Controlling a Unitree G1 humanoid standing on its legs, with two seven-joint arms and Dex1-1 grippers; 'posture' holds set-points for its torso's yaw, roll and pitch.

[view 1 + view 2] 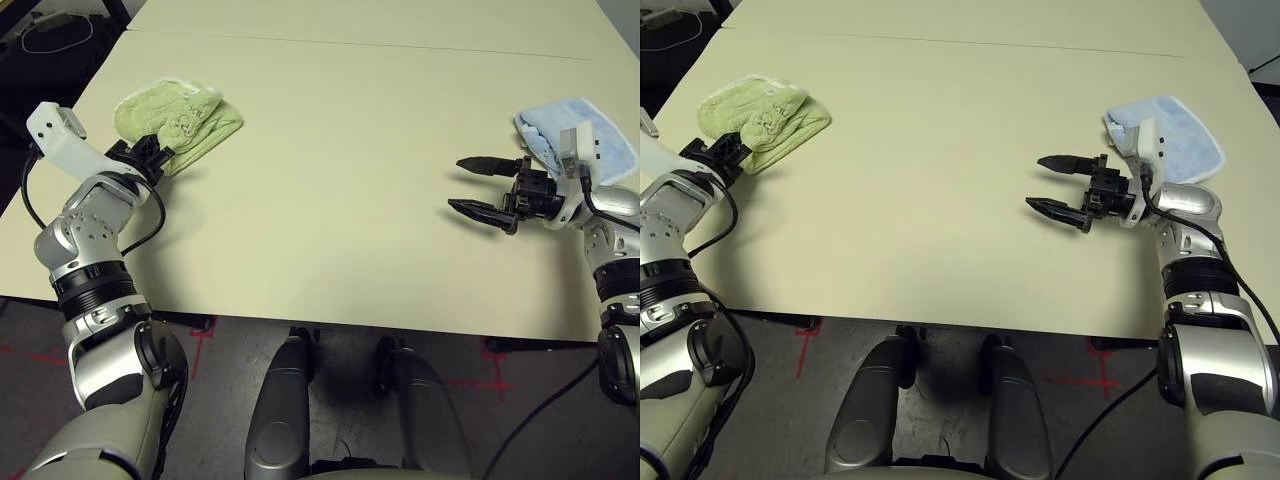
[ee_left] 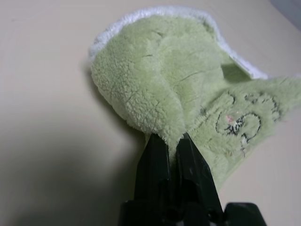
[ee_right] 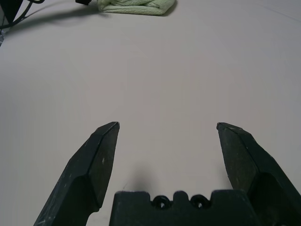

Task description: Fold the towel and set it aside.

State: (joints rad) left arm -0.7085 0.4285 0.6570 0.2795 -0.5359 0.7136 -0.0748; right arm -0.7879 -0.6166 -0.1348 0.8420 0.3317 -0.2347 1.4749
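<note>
Two towels were seen on the table (image 1: 330,180). The towel (image 1: 180,120), green and bunched in folds, lay at the far left; a blue towel (image 1: 585,140) lay at the far right. The left gripper (image 2: 171,146) was clenched on the green towel's near edge. The right gripper (image 1: 478,187) was held spread wide over bare table, grasping nothing.
</note>
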